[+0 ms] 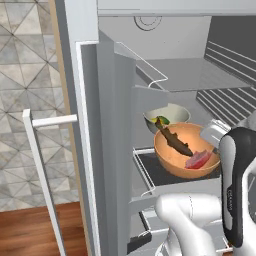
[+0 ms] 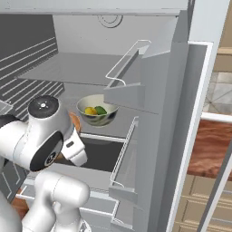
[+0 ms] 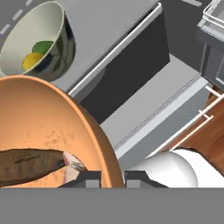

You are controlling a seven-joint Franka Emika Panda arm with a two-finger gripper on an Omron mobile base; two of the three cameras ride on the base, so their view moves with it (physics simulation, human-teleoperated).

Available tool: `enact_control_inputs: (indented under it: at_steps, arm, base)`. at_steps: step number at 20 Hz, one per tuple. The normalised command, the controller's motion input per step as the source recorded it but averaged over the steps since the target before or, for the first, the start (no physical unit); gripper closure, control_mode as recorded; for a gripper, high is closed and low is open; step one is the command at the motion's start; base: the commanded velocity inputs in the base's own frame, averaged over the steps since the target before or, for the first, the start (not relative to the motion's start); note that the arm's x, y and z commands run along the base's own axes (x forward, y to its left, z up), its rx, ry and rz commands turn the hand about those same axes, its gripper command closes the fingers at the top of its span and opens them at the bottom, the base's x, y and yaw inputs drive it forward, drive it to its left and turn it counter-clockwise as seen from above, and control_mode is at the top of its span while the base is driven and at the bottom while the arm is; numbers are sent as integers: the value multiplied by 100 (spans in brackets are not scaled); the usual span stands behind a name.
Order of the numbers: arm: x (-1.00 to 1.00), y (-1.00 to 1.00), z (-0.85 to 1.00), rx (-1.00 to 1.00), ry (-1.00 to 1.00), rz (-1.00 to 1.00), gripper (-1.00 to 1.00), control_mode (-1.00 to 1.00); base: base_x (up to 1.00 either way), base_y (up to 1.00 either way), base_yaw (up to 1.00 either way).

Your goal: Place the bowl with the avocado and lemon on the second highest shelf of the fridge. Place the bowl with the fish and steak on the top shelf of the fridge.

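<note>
While you read the left base view, note the orange-tan bowl (image 1: 186,150) sits at about 4 o'clock of centre, in front of the fridge (image 1: 115,125) opening and above the dark lower compartment. Fish (image 1: 173,139) lies across it, steak (image 1: 198,160) at its 5 o'clock side. The pale bowl (image 1: 170,116) sits on a grey shelf just behind, at the orange bowl's 11 o'clock. The top shelf (image 1: 192,75) is further up, bare where you can see it.

Right base view: pale bowl (image 2: 97,110) on its shelf, lemon (image 2: 90,110) at 9 o'clock of the avocado (image 2: 101,109). An orange sliver of the other bowl (image 2: 75,121) peeks out beside the arm (mostly hidden).

Hand view: gripper (image 3: 113,178) at 6 o'clock, fingers pinched nearly closed on the orange bowl's (image 3: 52,127) rim. Pale bowl (image 3: 39,41) sits at 11 o'clock, well apart from the fingertips.
</note>
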Motion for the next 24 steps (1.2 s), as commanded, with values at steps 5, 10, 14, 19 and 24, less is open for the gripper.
enact_control_inputs:
  at_steps: [5, 10, 14, 19, 24]
  arm:
    - [-11, -2, 100, 1, -23, -27, 100, -100]
    - [-18, -6, 100, 0, -31, -9, 100, -100]
    - [8, -15, 87, 0, -28, -9, 100, -100]
    - [93, -13, 13, 0, -7, -15, 100, -100]
    - [100, -2, 6, 2, 0, -8, 100, -100]
  base:
    - [0, 0, 0]
    - [0, 0, 0]
    - [0, 0, 0]
    - [0, 0, 0]
    - [0, 0, 0]
